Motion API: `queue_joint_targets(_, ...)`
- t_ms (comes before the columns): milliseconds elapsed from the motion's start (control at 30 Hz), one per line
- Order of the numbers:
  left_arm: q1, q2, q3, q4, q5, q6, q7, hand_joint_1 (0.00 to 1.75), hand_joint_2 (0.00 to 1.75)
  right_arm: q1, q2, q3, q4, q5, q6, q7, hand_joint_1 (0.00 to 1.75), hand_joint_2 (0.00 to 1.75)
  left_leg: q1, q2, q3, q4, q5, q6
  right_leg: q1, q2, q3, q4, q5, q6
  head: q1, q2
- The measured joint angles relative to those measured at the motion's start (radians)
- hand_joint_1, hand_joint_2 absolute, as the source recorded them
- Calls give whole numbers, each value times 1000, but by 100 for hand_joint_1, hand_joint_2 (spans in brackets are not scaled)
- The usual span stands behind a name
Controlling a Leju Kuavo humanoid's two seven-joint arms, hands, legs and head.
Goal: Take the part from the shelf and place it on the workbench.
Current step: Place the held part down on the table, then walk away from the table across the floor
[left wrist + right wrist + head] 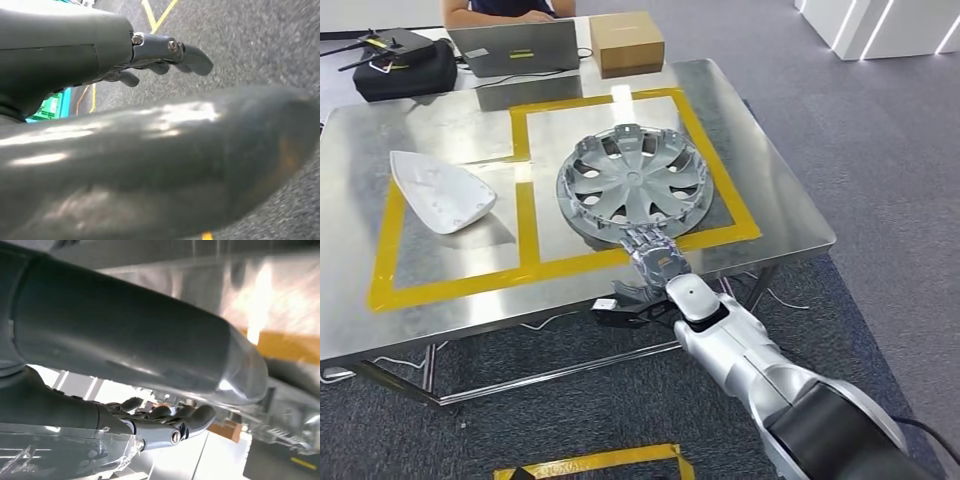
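person [505, 8] cut off at top edge, hubcap [634, 180] near rim hidden behind right hand [652, 256]

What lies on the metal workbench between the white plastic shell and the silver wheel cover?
In the head view, a strip of yellow tape on the workbench separates the white plastic shell from the silver wheel cover; otherwise bare metal.

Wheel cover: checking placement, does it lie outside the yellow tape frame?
No, the wheel cover lies flat inside the right yellow tape frame on the table.
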Motion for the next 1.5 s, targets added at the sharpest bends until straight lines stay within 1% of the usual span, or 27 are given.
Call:
queue_joint_targets(67, 0, 0, 0, 0, 0, 0, 0, 0, 0, 4, 0, 0, 1, -2, -1, -3, 0, 0, -1, 1, -22, 0, 19, 9, 1, 0, -35, 129, -101, 3, 2, 0)
queue_joint_targets(100, 0, 0, 0, 0, 0, 0, 0, 0, 0, 6, 0, 0, 2, -4, -2, -5, 0, 0, -3, 1, -34, 1, 28, 10, 2, 0, -47, 193, -134, 4, 2, 0)
queue_joint_targets(167, 0, 0, 0, 0, 0, -1, 0, 0, 0, 15, 0, 0, 3, -11, -5, -13, 0, 0, -5, 1, -57, 1, 47, 10, 5, 0, -30, 240, -137, 0, 2, 0)
queue_joint_targets(233, 0, 0, 0, 0, 0, -2, 0, 0, 0, 24, 1, 0, 3, -24, -10, -25, 0, 0, -6, 0, -76, 2, 64, 6, 8, 0, 58, 149, -96, -9, 2, 0)
queue_joint_targets(300, 0, -2, 0, 0, 0, -1, 0, 0, 0, 33, 2, 0, 0, -47, -27, -44, 0, 0, -8, 0, -88, 3, 78, -2, 14, 1, 162, 11, -92, -19, 1, 0)
queue_joint_targets(367, 0, -2, 0, 0, 0, 0, 0, 0, 0, 55, 3, -1, -3, -74, -56, -62, 0, 0, -6, 0, -92, 2, 93, -14, 20, 2, 199, -52, -105, -26, 1, 0)
queue_joint_targets(433, 1, -2, 0, 1, 0, 0, 0, 0, 0, 89, 3, -2, -4, -91, -79, -73, 0, 0, -3, 0, -96, 3, 101, -27, 22, 0, 191, -59, -91, -37, 2, 0)
queue_joint_targets(500, 1, -1, 0, 1, 0, 1, 0, 0, 0, 116, 4, -2, -4, -98, -88, -78, 0, 0, -2, 0, -114, 41, 51, -40, 18, -2, 177, -64, -69, -52, -1, 0)
queue_joint_targets(567, 0, -1, 0, 1, 0, 1, 0, 0, 0, 132, 4, -3, -4, -116, -89, -85, 0, 0, 0, 1, -148, 150, -48, -50, 16, -3, 149, -65, -44, -61, -4, 0)
queue_joint_targets(600, 0, 0, 0, 1, 0, 2, 0, 0, 0, 142, 4, -6, -4, -136, -88, -91, 0, 0, 2, 1, -163, 214, -86, -54, 16, -3, 133, -65, -31, -62, -4, 0)
queue_joint_targets(633, 0, 0, 0, 1, 0, 3, -1, 0, 0, 157, 3, -11, -4, -160, -88, -100, 0, 0, 3, 1, -168, 261, -102, -58, 16, -4, 117, -64, -19, -61, -4, 0)
queue_joint_targets(700, 0, 0, 0, 1, 0, 8, -3, 0, 0, 199, 1, -27, -4, -219, -91, -121, 0, 0, 8, 1, -135, 267, -73, -63, 15, -8, 88, -63, 3, -56, -4, 0)
queue_joint_targets(767, -1, -1, 0, 1, 0, 14, -7, 0, 0, 248, -4, -51, -3, -279, -103, -139, 0, 0, 15, 2, -39, 156, -33, -67, 15, -10, 63, -60, 23, -46, -4, 0)
queue_joint_targets(833, -1, -3, -1, 2, 0, 22, -13, 0, 0, 300, -12, -82, -1, -340, -120, -153, 0, 0, 16, -2, 48, 31, -41, -58, 16, -11, 46, -56, 43, -33, -3, 0)
queue_joint_targets(867, -1, -4, -2, 3, 0, 27, -16, 0, 0, 328, -16, -101, 2, -369, -129, -158, 0, 0, 13, -3, 67, -1, -50, -50, 16, -11, 42, -57, 53, -26, -3, 0)
queue_joint_targets(933, -1, -4, -2, 6, 2, 36, -19, 0, 0, 387, -26, -141, 15, -415, -149, -161, 0, 0, 9, -3, 58, -10, -42, -28, 11, -12, 39, -63, 70, -14, -3, 0)
queue_joint_targets(967, -1, -5, -2, 8, 3, 41, -20, 0, 0, 417, -32, -160, 23, -432, -161, -157, 0, 0, 8, -2, 49, -10, -31, -18, 8, -12, 32, -57, 57, -8, -3, 0)
queue_joint_targets(1000, -1, -5, -2, 10, 5, 46, -21, 0, 0, 446, -39, -181, 31, -444, -174, -150, 0, 0, 7, -1, 39, -11, -19, -8, 6, -11, 21, -34, 24, -3, -2, 0)
queue_joint_targets(1100, -1, -5, -2, 15, 18, 62, -26, 0, 0, 514, -62, -240, 52, -477, -221, -125, 0, 0, 4, 0, -8, -11, 19, 7, 5, -8, -26, 146, -132, 3, 2, 0)
queue_joint_targets(1133, -1, -5, -2, 17, 24, 67, -28, 0, 0, 532, -70, -260, 58, -488, -235, -119, 0, 0, 2, 1, -26, -10, 32, 8, 5, -7, -32, 205, -155, 3, 3, 0)
queue_joint_targets(1200, -1, -5, -2, 21, 38, 75, -32, 0, 0, 564, -86, -299, 71, -509, -254, -110, 0, 0, 0, 1, -61, -8, 58, 6, 5, -7, 3, 237, -133, 2, 3, 0)
queue_joint_targets(1233, -1, -5, -2, 24, 45, 78, -33, 0, 0, 577, -92, -317, 75, -517, -261, -105, 0, 0, 0, 1, -77, -8, 70, 3, 5, -7, 46, 202, -106, 2, 2, 0)
queue_joint_targets(1300, -2, -5, -2, 27, 54, 82, -34, 0, 0, 593, -101, -347, 81, -528, -270, -102, 0, 0, 0, 2, -99, -6, 92, -6, 5, -5, 171, 54, -102, 1, 4, 0)
queue_joint_targets(1367, -2, -5, -3, 30, 59, 85, -35, 0, 0, 599, -106, -371, 86, -537, -275, -102, 0, 0, -1, 4, -107, -8, 114, -19, 10, -2, 243, -59, -132, -6, 5, 0)
queue_joint_targets(1433, -2, -5, -4, 34, 71, 88, -36, 0, 0, 609, -109, -394, 92, -563, -269, -101, 0, 0, 2, 7, -109, -14, 133, -32, 14, -1, 240, -77, -129, -24, 6, 0)
queue_joint_targets(1467, -2, -4, -4, 36, 80, 90, -36, 0, 0, 615, -110, -409, 96, -584, -260, -103, 0, 0, 3, 7, -113, -12, 127, -38, 13, -3, 232, -78, -120, -34, 7, 0)
queue_joint_targets(1500, -2, -4, -5, 38, 89, 92, -37, 0, 0, 623, -112, -428, 99, -607, -250, -105, 0, 0, 4, 7, -120, 5, 100, -43, 13, -5, 225, -79, -108, -44, 5, 0)
